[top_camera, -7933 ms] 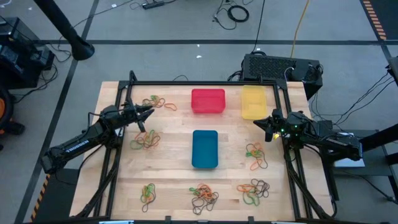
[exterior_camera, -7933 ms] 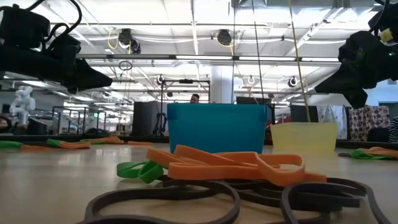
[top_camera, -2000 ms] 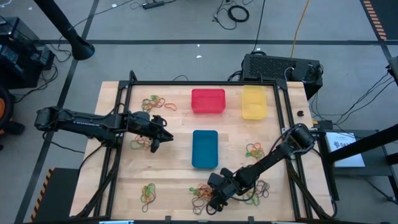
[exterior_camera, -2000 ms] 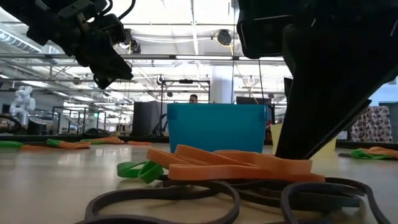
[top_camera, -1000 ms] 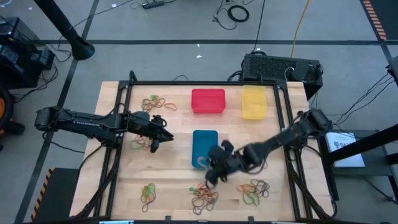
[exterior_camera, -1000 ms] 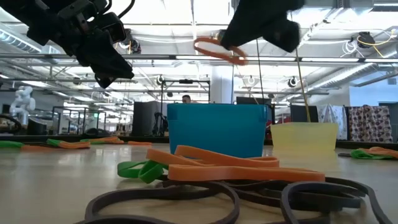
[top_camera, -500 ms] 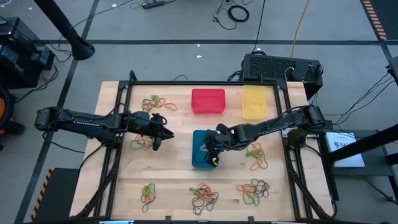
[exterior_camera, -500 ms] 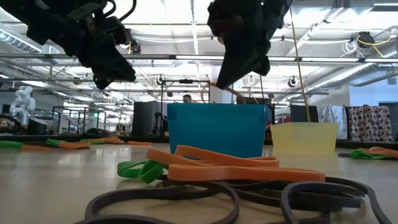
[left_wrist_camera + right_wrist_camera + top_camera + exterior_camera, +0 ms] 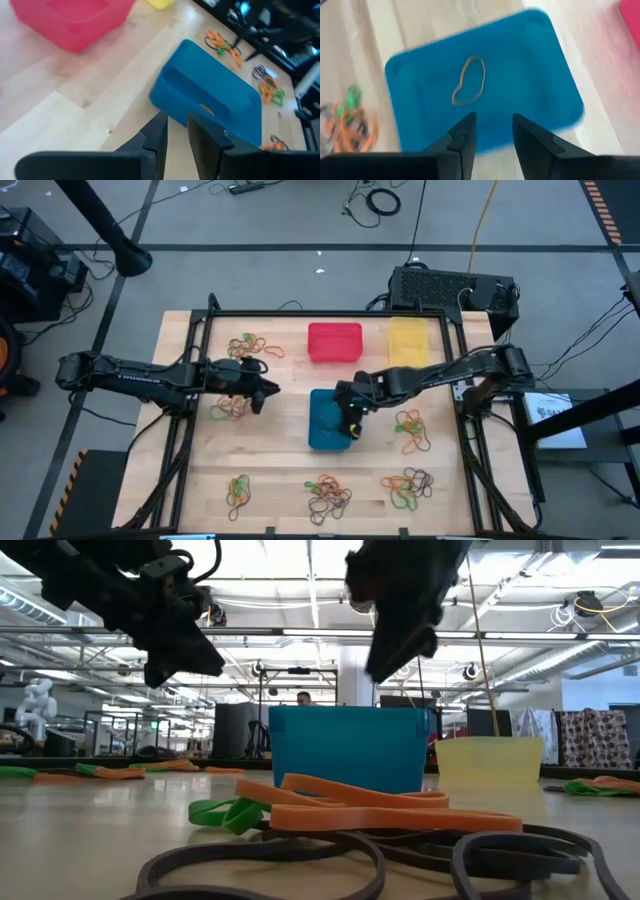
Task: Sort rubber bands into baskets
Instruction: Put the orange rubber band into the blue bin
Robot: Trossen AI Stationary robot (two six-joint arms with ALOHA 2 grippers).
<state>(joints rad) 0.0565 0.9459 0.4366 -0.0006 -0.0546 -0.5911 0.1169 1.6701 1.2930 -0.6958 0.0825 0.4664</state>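
The blue basket (image 9: pixel 326 423) stands mid-table, with one orange rubber band (image 9: pixel 469 82) lying flat on its floor. My right gripper (image 9: pixel 493 131) hangs above the basket's right side (image 9: pixel 350 418), open, with nothing between its fingers. My left gripper (image 9: pixel 176 136) hovers left of the blue basket (image 9: pixel 210 102), over a rubber band pile (image 9: pixel 232 409). Its fingers stand a narrow gap apart with bare wood and the blue basket's edge showing between them. The red basket (image 9: pixel 334 342) and yellow basket (image 9: pixel 408 343) stand at the far edge.
Loose piles of rubber bands lie at the far left (image 9: pixel 250 343), at the right (image 9: pixel 410 428) and along the near edge (image 9: pixel 238 492) (image 9: pixel 328 495) (image 9: pixel 408 485). A black frame (image 9: pixel 300 313) borders the tabletop. In the low view, bands (image 9: pixel 370 810) lie close in front of the blue basket (image 9: pixel 350 745).
My right gripper has carried an orange rubber band from just beyond the near-edge piles toward the far edge, over the blue basket, and has opened. The band has fallen and now lies inside the basket. My left gripper has rolled about its own axis and moved toward the blue basket.
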